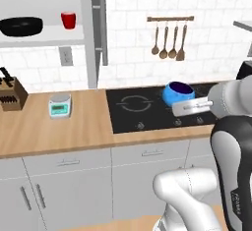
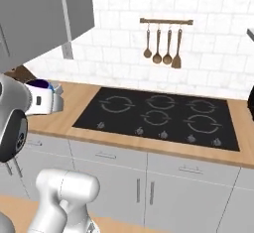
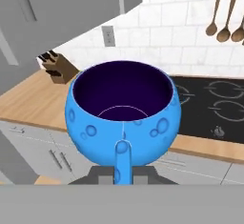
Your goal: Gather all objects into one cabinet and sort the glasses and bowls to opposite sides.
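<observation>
My gripper [image 1: 176,102] is shut on the small blue bowl [image 1: 178,92] and holds it in the air in front of the counter, near the left end of the black hob. In the hand view the blue bowl [image 3: 123,118] sits close up, upright, with its dark inside showing, and the gripper [image 3: 123,168] clasps its handle. From the right base view a sliver of the bowl [image 2: 40,85] peeks over the white hand. Up at the left the open cabinet has a pale shelf [image 1: 47,37]. The wide black bowl [image 1: 20,26] and one red cup [image 1: 68,19] stand on it, the bowl at the left.
An open grey cabinet door [image 1: 100,23] juts out beside the shelf. On the wooden counter [image 1: 74,131] stand a knife block [image 1: 11,93] and a white scale [image 1: 60,105]. Wooden utensils [image 1: 170,41] hang on the tiled wall above the hob [image 1: 142,109].
</observation>
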